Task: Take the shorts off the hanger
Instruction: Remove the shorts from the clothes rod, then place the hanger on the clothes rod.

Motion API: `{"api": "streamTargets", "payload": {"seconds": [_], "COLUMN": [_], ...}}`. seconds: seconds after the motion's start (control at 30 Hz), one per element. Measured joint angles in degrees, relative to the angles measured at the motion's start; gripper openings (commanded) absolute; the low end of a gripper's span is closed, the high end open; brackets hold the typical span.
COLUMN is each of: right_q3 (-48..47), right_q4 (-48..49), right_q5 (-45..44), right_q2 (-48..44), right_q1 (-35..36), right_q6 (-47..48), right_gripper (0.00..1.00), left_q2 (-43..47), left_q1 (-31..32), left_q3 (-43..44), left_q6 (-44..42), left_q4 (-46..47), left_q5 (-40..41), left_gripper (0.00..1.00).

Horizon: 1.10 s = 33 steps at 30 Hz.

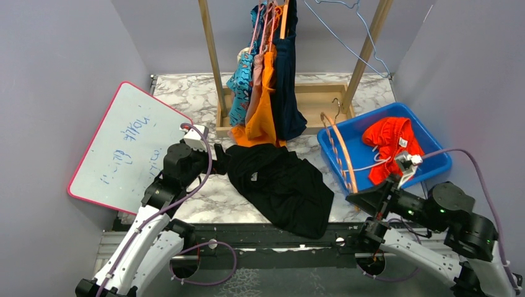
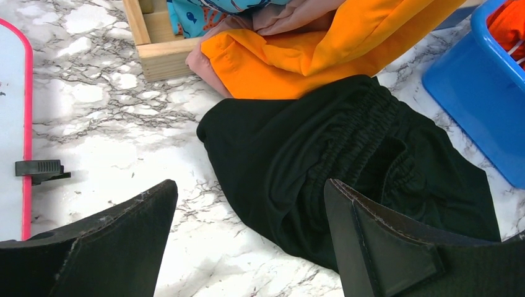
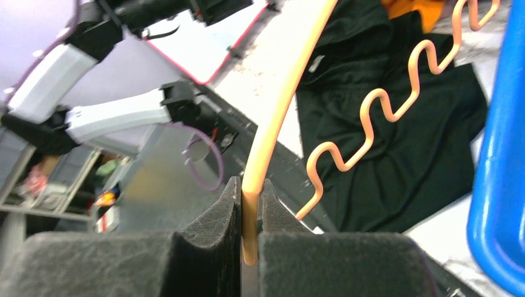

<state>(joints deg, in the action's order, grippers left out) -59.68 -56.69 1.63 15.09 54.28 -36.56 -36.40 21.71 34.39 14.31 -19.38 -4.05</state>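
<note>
The black shorts (image 1: 282,185) lie spread on the table (image 1: 186,93), near the middle. The left gripper (image 1: 221,154) is at their left end, its fingers wide apart and holding nothing. On the right side, the right gripper (image 3: 251,185) is clamped on the thin rod of the hanger (image 3: 272,117), just beside the left edge of the bin (image 1: 437,162). The red shorts (image 1: 390,145) lie inside this bin. At the far side, 4 hanging shorts (image 1: 272,105) are on the rack (image 1: 213,55): blue print, pink, orange and navy.
</note>
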Motion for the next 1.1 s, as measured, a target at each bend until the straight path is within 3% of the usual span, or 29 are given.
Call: {"api": "streamTargets", "payload": {"seconds": [0.23, 0.5, 1.1], "right_q3": [8.3, 3.3, -5.6], "right_q4": [12.9, 21.9, 29.2], "right_q5": [-10.3, -16.6, -16.3], "right_q2": [9.3, 29.7, 33.9], "right_q1": [0.0, 0.0, -0.3], "right_q6": [7.5, 13.4, 15.7], "right_gripper": [0.01, 0.01, 0.01], "left_q2": [-0.2, -0.3, -0.5], "left_q1": [0.0, 0.0, 0.0], "left_q3": [0.0, 0.0, 0.0], "left_q6": [0.0, 0.0, 0.0], "left_q4": [0.0, 0.0, 0.0], "left_q5": [0.0, 0.0, 0.0], "left_gripper": [0.90, 0.90, 0.88]}}
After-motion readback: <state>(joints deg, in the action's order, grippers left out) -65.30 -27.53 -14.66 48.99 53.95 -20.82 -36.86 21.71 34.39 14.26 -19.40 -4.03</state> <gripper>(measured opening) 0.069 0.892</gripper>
